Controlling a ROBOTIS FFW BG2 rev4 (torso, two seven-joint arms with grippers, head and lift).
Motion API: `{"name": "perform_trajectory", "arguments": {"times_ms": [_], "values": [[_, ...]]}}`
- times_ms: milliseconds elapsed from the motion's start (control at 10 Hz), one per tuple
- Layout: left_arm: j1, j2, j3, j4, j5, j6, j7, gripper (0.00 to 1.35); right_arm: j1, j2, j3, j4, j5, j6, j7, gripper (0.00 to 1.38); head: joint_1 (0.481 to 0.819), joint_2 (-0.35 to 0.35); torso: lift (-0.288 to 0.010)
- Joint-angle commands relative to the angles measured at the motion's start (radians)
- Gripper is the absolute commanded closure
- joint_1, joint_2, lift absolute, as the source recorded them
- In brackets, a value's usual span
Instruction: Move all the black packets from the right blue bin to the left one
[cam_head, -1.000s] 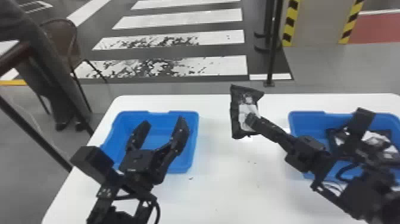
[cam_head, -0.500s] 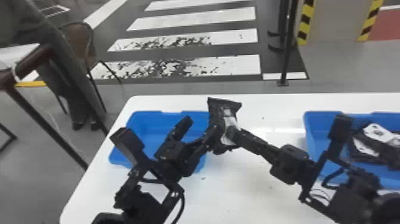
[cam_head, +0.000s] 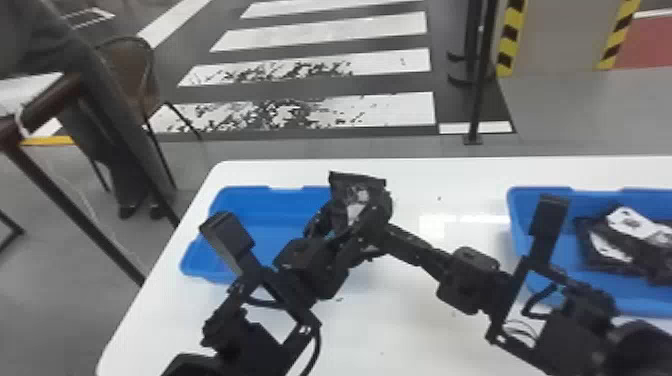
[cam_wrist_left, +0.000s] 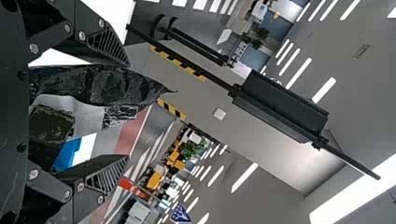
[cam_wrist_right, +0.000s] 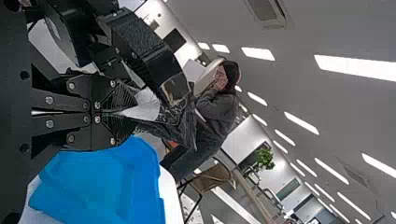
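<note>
White table (cam_head: 410, 330) across lower frame. On it, right bin (cam_head: 519, 220) at right edge, black packets (cam_head: 607, 250) inside; left bin (cam_head: 267, 200) left of centre. Near centre, left gripper (cam_head: 352, 211), fingers spread either side of the raised packet (cam_head: 354, 192); right gripper (cam_head: 369, 226) clenched on it.

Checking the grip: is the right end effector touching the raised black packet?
Touching: in the right wrist view, the right end effector pinches the packet between its fingertips.
</note>
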Motion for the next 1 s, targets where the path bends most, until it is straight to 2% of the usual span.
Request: {"name": "perform_trajectory", "arguments": {"times_ms": [0,100,200,400,500,600,700,800,900], "values": [[-0.003,-0.001,0.004,-0.005,-0.012,0.037,0.002,0.99,0.000,0.000,0.002,0.000,-0.003,0.000,0.000,1.14,0.695,0.220,-0.140],[-0.003,-0.001,0.004,-0.010,-0.061,0.010,0.002,1.17,0.000,0.000,0.002,0.000,-0.009,-0.002,0.000,1.14,0.695,0.219,-0.140],[0.002,-0.001,0.000,-0.010,-0.067,-0.024,0.014,1.21,0.000,0.000,0.002,-0.002,-0.011,-0.002,0.000,1.14,0.695,0.220,-0.140],[0.005,-0.001,0.004,-0.010,-0.063,-0.034,0.014,1.21,-0.003,0.000,0.002,0.000,-0.017,-0.010,0.000,1.14,0.695,0.231,-0.140],[0.002,-0.001,0.002,-0.010,-0.067,-0.044,0.014,1.21,0.000,0.000,0.002,0.012,-0.043,-0.024,0.002,1.08,0.695,0.232,-0.140],[-0.003,-0.001,0.012,-0.010,-0.091,-0.058,0.017,1.21,0.005,0.000,0.000,0.020,-0.059,-0.059,0.002,0.85,0.695,0.232,-0.140],[-0.013,-0.004,0.038,-0.002,-0.141,-0.073,0.029,1.21,0.012,0.002,-0.006,0.015,-0.053,-0.076,0.002,0.35,0.695,0.231,-0.140],[-0.037,-0.010,0.068,0.039,-0.223,-0.127,0.054,1.21,0.022,0.002,-0.018,0.007,-0.049,-0.093,0.002,0.05,0.695,0.240,-0.140],[-0.084,-0.016,0.105,0.123,-0.323,-0.179,0.088,1.21,0.024,0.003,-0.028,0.012,-0.049,-0.095,0.002,0.09,0.695,0.250,-0.140]]}}
